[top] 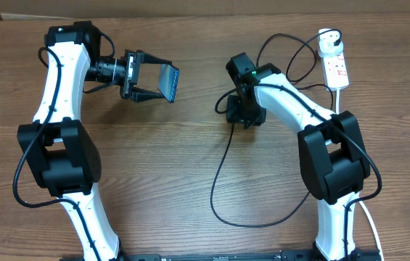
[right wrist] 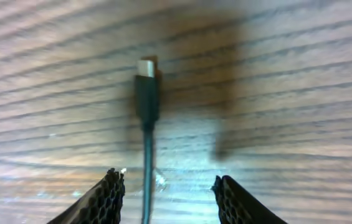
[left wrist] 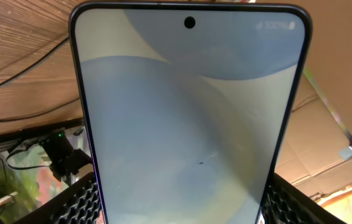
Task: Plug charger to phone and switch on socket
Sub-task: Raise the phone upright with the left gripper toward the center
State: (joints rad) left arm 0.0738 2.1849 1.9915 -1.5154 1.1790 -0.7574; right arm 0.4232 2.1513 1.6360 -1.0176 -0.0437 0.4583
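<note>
1. Phone (left wrist: 188, 124) fills the left wrist view, screen toward the camera. The ribbed fingers (left wrist: 79, 202) of the left gripper (top: 160, 81) are clenched on its long edges. Overhead, it is held above the table (top: 190, 159), well apart from the other arm.
2. Its front camera hole points away from the wrist, so the charging port probably sits at the palm end. No view shows the port, so check that it can be reached before bringing the plug over.
3. Low over the wood, the right gripper (right wrist: 171, 196) has its jaws apart and grasps nothing. The cable (right wrist: 146, 162) runs between the pads, nearer the left one in that view and apart from it.
4. Just beyond those pads the plug tip (right wrist: 146, 84) lies flat, its metal end pointing away from the wrist.
5. The step in hand looks like picking up that plug.
   - Shift sideways so the plug is centred between the pads.
   - Reach forward and close on the black moulded body, not the thin cable.
   - Leave the metal end sticking out straight.
6. Slack cable loops toward the table's front edge, so a gentle lift should not drag.
7. Farthest away, the power strip (top: 336, 67) lies at the back right. Its switches are too small to tell whether they are on or off.
</note>
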